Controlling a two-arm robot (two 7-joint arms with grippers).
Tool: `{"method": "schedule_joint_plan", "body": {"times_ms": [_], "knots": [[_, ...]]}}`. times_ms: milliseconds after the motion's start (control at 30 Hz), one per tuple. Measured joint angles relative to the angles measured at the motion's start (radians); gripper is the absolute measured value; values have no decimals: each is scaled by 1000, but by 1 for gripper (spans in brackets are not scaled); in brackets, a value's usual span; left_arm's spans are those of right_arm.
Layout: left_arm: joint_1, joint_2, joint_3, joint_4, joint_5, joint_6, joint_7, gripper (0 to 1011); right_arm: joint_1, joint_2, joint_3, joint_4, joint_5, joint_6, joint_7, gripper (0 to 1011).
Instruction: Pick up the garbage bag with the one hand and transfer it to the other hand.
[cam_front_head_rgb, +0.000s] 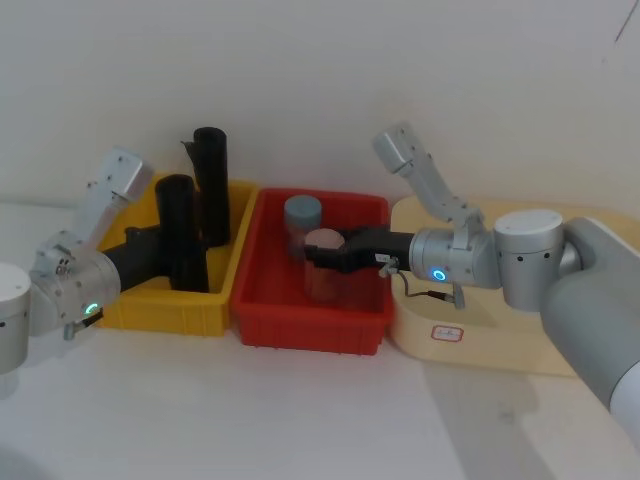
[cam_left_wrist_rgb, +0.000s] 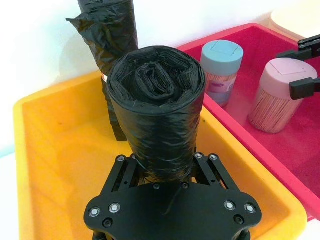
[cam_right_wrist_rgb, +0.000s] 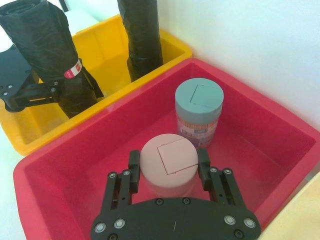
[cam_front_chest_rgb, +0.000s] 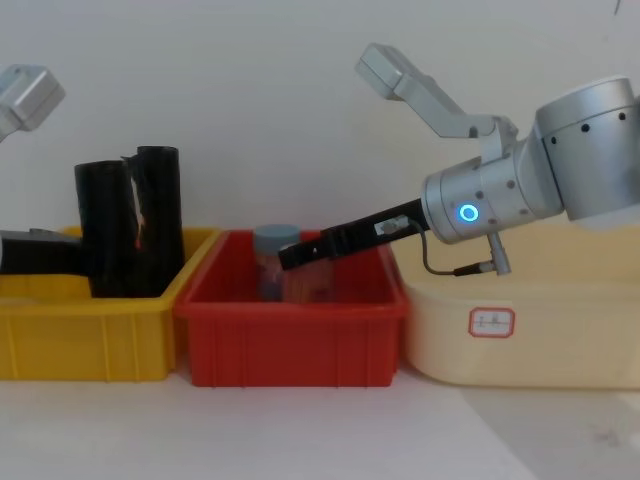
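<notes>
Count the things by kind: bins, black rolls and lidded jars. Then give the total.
Bins: 3 (yellow bin, red bin, cream bin)
Black rolls: 2 (garbage bag, thinner roll)
Lidded jars: 2 (blue-lidded jar, pink-lidded jar)
Total: 7

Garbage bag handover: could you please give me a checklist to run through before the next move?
1. Left gripper grip on the garbage bag: ok, shut round its lower part.
2. Correct roll taken: ok, the thick one; the thinner roll stands behind it.
3. Bag clear of the yellow bin: not ok, its lower part sits inside the walls.
4. Right gripper free to receive: not ok, it is down in the red bin, around the pink-lidded jar.
5. Right gripper holding that jar: yes.
</notes>
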Motion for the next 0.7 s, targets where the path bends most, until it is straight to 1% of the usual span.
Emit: {"method": "schedule_joint_plan", "body": {"times_ms": [367,467,600,700], "knots": [[0,0,0,0,0,0,0,400,-2,1,0,-4,-1,1,-1,660],[0,0,0,0,0,0,0,400,-6,4,2,-14,-1,3,-5,660],[0,0,0,0,0,0,0,400,-20,16,7,-49,-2,6,-17,660],[0,0,0,0,0,0,0,400,-39,32,14,-101,-3,9,-33,660]]}}
